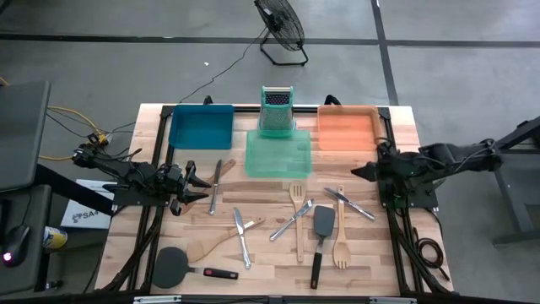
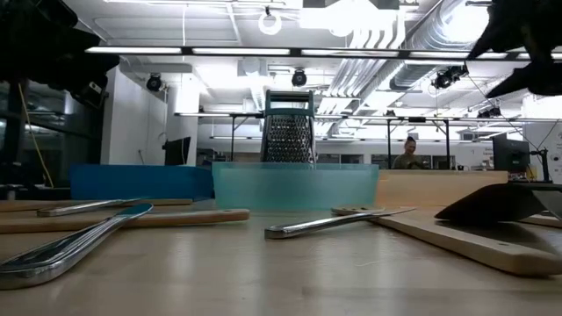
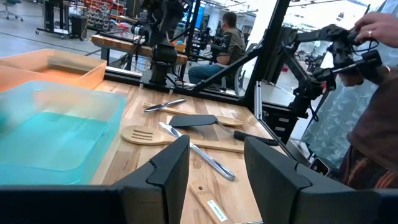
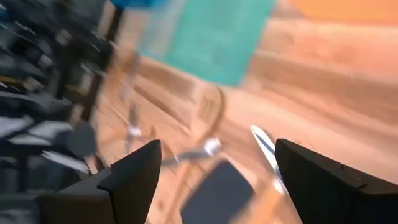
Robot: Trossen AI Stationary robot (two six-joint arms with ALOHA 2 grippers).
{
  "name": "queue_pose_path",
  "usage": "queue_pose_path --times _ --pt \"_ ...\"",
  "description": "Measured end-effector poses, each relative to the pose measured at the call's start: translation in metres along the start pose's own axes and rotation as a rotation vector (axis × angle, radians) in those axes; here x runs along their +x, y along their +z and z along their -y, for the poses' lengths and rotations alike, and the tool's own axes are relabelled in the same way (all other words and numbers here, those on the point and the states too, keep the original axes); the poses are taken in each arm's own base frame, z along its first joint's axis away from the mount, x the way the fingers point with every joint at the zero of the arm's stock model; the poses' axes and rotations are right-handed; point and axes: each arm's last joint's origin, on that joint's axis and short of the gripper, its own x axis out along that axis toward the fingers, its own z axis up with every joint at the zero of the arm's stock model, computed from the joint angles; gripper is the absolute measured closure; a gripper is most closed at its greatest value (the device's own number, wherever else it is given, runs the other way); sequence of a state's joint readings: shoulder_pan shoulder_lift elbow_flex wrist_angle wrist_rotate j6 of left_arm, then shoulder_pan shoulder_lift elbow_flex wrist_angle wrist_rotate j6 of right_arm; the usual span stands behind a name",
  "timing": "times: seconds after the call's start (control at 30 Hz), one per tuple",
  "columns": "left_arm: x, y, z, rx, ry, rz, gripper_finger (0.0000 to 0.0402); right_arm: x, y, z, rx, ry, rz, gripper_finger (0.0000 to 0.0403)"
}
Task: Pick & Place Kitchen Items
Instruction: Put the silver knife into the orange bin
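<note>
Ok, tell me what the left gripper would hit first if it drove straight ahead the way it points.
Probably none of the utensils; the left gripper is high enough to pass over the knife lying just ahead of it.

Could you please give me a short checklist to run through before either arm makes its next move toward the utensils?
1. Right pincer open and empty: ok, fingers wide apart, nothing between them.
2. Left pincer empty: ok, a clear gap between its fingers, nothing held.
3. Both arms clear of the utensils: ok, the high view shows each near its own table edge.
4. Trays free to receive items: ok for the blue tray and orange tray, which look empty; the box grater stands at the green tray, so cannot tell there.
5. Utensils separated for a clean grasp: not ok, a knife crosses the slotted wooden spatula mid-table.
</note>
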State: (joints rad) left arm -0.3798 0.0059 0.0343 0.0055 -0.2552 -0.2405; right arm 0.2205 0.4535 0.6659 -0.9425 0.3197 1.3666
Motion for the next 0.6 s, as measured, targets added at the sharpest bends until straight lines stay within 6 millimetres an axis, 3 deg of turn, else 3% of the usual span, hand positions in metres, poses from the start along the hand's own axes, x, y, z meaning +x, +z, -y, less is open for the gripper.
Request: queue_pose_path --times 0.27,0.6 --pt "0.000 0.000 0.000 0.000 0.000 0.000 0.0250 -0.002 -0.001 -0.023 -0.082 -0.151 -0.233 0.0096" --pt "0.000 0.000 0.000 0.000 0.000 -0.001 0.0250 0.034 -0.020 -0.036 -0.224 -0.278 -0.613 0.0096"
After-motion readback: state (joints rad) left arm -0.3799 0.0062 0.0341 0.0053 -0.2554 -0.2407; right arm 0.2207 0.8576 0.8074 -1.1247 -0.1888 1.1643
